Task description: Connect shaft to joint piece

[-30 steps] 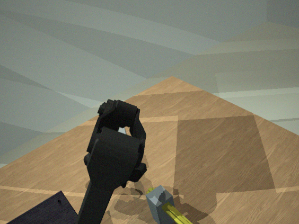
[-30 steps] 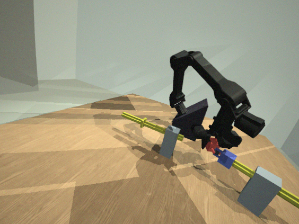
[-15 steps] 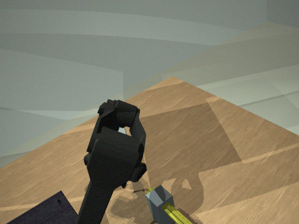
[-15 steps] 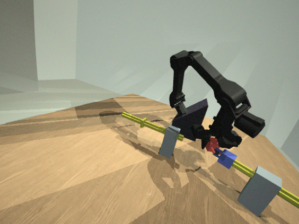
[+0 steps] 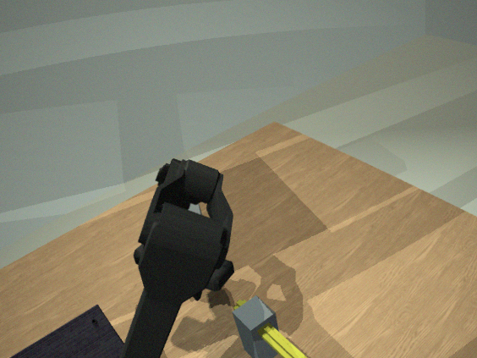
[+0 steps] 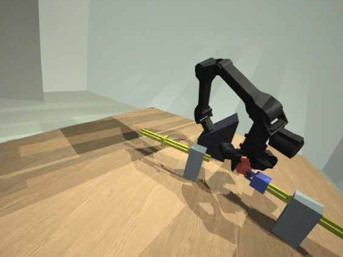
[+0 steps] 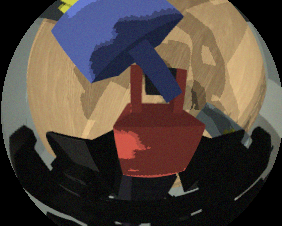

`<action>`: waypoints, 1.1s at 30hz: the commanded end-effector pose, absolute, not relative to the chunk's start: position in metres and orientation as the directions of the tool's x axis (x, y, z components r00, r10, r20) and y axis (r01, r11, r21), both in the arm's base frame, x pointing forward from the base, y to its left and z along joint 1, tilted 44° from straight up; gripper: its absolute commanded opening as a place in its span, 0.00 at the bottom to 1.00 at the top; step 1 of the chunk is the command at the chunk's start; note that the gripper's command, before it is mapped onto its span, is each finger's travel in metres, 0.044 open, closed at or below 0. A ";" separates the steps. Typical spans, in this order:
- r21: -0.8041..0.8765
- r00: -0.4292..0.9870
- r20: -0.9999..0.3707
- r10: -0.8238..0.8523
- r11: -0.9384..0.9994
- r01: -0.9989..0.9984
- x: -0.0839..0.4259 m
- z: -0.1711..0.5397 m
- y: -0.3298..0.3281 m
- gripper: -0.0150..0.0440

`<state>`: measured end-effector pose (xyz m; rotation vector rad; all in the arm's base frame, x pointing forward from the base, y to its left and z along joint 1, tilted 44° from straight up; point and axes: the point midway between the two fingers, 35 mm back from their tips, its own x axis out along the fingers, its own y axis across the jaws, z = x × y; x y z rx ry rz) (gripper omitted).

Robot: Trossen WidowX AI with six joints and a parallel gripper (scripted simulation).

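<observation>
My gripper (image 6: 245,163) (image 7: 147,124) is shut on the red joint piece (image 6: 243,168) (image 7: 159,142), one finger on each side. The joint piece's two prongs meet a blue fork piece (image 6: 260,181) (image 7: 115,32) at a dark hinge. The blue piece sits on the first yellow shaft (image 6: 277,192), which runs through the larger grey block (image 6: 299,219). The second yellow shaft (image 6: 177,145) (image 5: 284,343) passes through the smaller grey block (image 6: 194,166) (image 5: 254,316) (image 7: 216,120). Its near end stands apart from the joint piece. The joint piece's opening is hidden.
A dark slanted panel (image 6: 217,135) (image 5: 72,335) stands behind the second shaft's near end. A small yellow collar (image 6: 164,140) is on the second shaft's far part. The wooden table (image 5: 381,267) (image 6: 100,201) bears the blocks, and arm shadows fall around them.
</observation>
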<state>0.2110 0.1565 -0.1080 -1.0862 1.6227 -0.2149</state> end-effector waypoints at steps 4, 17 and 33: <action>-0.635 0.042 -0.679 -0.733 0.558 -0.534 0.211 -0.108 0.156 0.56; -0.636 0.039 -0.679 -0.733 0.560 -0.531 0.211 -0.108 0.156 0.50; -0.629 0.044 -0.678 -0.734 0.548 -0.551 0.212 -0.107 0.156 0.25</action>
